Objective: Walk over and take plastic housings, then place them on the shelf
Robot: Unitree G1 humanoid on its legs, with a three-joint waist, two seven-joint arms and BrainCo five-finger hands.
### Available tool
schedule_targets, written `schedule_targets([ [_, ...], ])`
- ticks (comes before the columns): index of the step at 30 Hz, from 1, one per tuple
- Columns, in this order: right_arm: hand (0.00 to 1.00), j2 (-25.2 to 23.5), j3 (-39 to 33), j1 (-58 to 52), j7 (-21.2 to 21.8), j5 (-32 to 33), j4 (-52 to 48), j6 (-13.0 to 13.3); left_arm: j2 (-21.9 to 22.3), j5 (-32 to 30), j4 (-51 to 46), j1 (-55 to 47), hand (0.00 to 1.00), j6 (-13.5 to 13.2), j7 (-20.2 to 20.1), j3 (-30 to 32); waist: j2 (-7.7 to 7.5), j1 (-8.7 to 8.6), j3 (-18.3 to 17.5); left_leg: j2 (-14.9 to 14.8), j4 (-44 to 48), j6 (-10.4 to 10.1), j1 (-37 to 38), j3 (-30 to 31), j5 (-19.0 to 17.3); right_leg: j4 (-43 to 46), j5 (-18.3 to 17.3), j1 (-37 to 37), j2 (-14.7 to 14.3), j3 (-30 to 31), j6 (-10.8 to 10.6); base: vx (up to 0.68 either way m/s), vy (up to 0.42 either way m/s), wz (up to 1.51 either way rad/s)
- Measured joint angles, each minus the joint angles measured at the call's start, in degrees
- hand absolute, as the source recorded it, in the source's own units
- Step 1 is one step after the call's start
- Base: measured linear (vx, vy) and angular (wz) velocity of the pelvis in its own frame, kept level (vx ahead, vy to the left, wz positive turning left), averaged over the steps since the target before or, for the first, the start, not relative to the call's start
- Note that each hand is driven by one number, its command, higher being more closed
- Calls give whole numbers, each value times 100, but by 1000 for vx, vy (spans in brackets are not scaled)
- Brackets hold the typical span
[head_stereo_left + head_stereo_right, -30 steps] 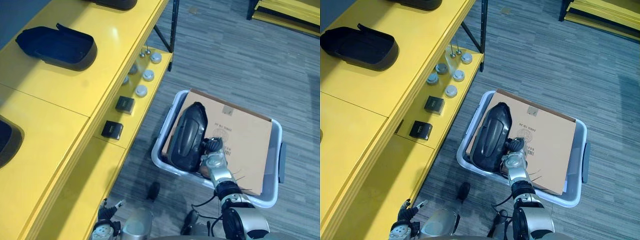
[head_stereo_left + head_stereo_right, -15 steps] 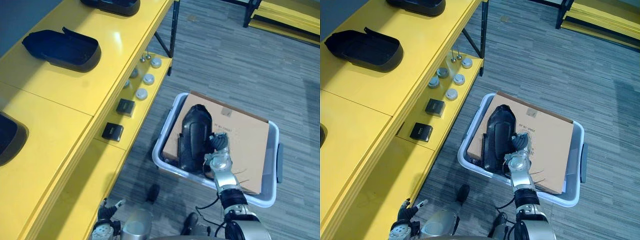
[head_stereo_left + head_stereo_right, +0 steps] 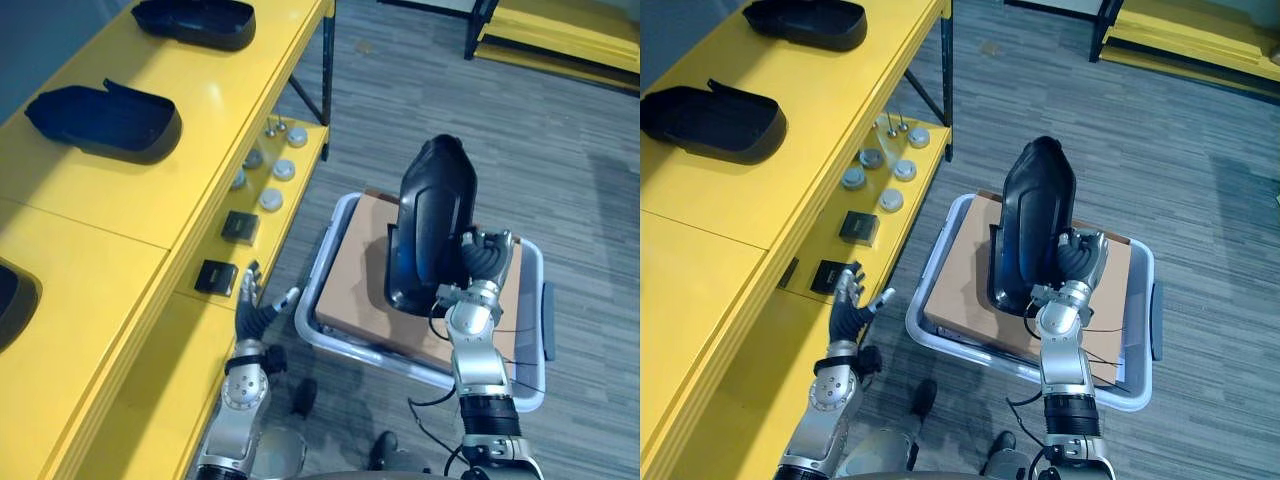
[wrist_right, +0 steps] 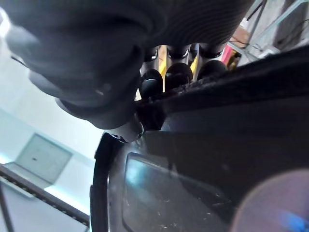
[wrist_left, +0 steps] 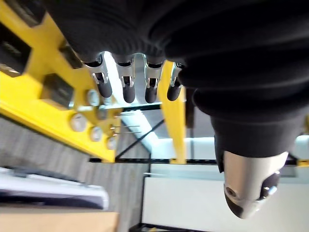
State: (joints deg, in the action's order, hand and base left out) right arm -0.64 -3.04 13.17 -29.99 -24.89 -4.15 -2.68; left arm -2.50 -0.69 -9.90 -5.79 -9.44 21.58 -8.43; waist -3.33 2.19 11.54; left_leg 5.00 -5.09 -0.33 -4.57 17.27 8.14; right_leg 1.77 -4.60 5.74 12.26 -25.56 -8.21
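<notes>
Over the grey plastic bin [image 3: 318,290], the right hand [image 3: 485,262] is clasping the stiff, seemingly light black plastic housing [image 3: 430,215] by its rim, the left hand [image 3: 255,305] hanging loose-fingered.

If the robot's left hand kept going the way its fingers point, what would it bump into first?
Probably the lower yellow shelf, by the small black box. The open left hand points there, though depth is unclear.

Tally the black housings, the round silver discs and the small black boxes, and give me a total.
Black housings: 4 (three on the yellow shelf, one of them cut off at the view's edge; one held in the right hand)
Round silver discs: 5
Small black boxes: 2
Total: 11
</notes>
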Motion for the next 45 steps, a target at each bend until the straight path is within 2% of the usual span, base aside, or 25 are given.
schedule_targets([
  [3, 100, -8, 421, -4, 1, -1, -402, 71, -5, -140, -302, 197, 0, 0, 254, -99, 28, -42, -137, -12, -6, 1, 45, -55, 0, 11, 1, -1, 1, 68, 0, -63, 18, -11],
  [4, 100, -18, 592, 1, 1, 0, -466, 192, -7, -273, -346, 254, 0, 1, 317, -144, 23, -116, -209, -16, -6, 1, 53, -93, 0, 16, 2, -1, 0, 80, 1, -47, 20, -8],
  [7, 100, -88, 1002, 0, 4, 11, -704, 326, -8, -564, -371, 313, 0, 20, 477, -331, 21, -135, -310, -45, -18, 7, 122, -235, -7, 21, 16, -4, -3, 230, 14, -35, 18, -19],
  [14, 100, -126, 1782, 0, 40, 303, -1014, 630, -9, -889, -371, 625, 0, 178, 503, -782, 19, -214, -476, -96, -24, 7, 130, -418, -10, 21, 72, -97, -24, 413, 28, -23, 12, -16],
  [21, 100, -122, 2303, 0, 226, 648, -1079, 755, -9, -909, -371, 811, 0, 302, 566, -1074, 18, -310, -583, -117, -25, 13, 132, -547, -14, 2, 129, -157, -30, 561, 50, -15, 14, -10],
  [22, 100, -122, 2314, 0, 226, 698, -1079, 757, -11, -909, -371, 838, 100, 308, 611, -1080, 18, -309, -596, -120, -25, 14, 132, -562, -14, 3, 134, -168, -31, 575, 58, -31, 14, -6],
  [27, 100, -109, 2333, -1, 225, 834, -1079, 760, -70, -901, -370, 868, 100, 415, 643, -1126, 5, -312, -742, -116, -26, 14, 131, -580, -14, 5, 134, -180, -27, 603, 64, -6, 3, -1],
  [28, 0, -99, 2335, -1, 225, 873, -1079, 761, -93, -888, -370, 868, 100, 417, 644, -1127, 8, -312, -771, -115, -26, 14, 129, -580, -13, 5, 134, -182, -26, 605, 64, 0, 0, 0],
  [37, 0, 219, 2440, -1, 320, 1425, -1081, 1008, -234, -644, -274, 869, 100, 440, 641, -1168, -30, -315, -864, -113, -26, 16, 121, -591, -11, 5, 136, -198, -25, 630, 66, 0, 0, 0],
  [40, 0, 537, 2389, -1, 593, 1783, -1188, 1171, -334, -553, -274, 869, 100, 466, 625, -1150, -39, -316, -871, -113, -26, 16, 122, -596, -10, 5, 146, -198, -25, 634, 53, 0, 0, 0],
  [42, 0, 890, 2179, -16, 908, 2208, -1433, 1307, -354, -433, -307, 865, 100, 454, 479, -1082, -40, -313, -872, -113, -26, 17, 126, -611, -9, 6, 152, -197, -25, 643, 52, 0, 0, 0],
  [45, 0, 1148, 1805, -118, 1251, 2546, -1609, 1473, -353, -439, -471, 807, 100, 439, 326, -1078, -41, -315, -872, -114, -26, 17, 132, -622, -9, 12, 152, -197, -24, 652, 52, 0, 0, 0],
])
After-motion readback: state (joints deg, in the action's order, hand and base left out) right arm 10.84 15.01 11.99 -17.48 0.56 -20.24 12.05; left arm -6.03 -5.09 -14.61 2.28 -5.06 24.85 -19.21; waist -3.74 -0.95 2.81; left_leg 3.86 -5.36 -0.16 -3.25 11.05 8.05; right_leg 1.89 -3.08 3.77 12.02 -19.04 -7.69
